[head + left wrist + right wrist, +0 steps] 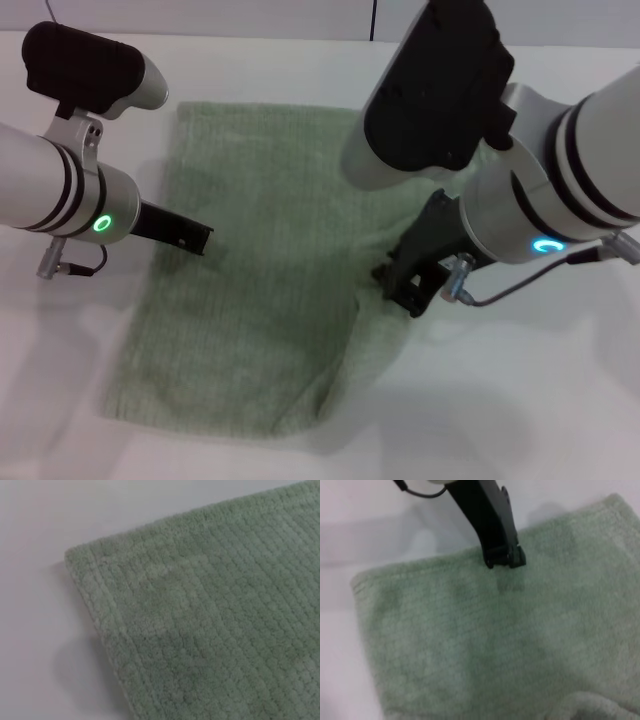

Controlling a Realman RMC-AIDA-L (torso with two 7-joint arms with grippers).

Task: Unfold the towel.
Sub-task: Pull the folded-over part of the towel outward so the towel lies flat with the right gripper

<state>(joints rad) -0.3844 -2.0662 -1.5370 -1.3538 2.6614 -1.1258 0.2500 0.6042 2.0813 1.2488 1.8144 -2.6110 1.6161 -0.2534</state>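
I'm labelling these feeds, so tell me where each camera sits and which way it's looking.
Head view: from the robot's head, forward and down at the towel on the table; both arms show, left claw and right claw.
Left wrist view: on the left arm, down onto a towel corner; no claw shows.
Right wrist view: on the right arm, across the towel at the left claw.
All share the towel.

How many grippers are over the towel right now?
2. Left gripper over the towel's left edge; right gripper at its right, bunched side.
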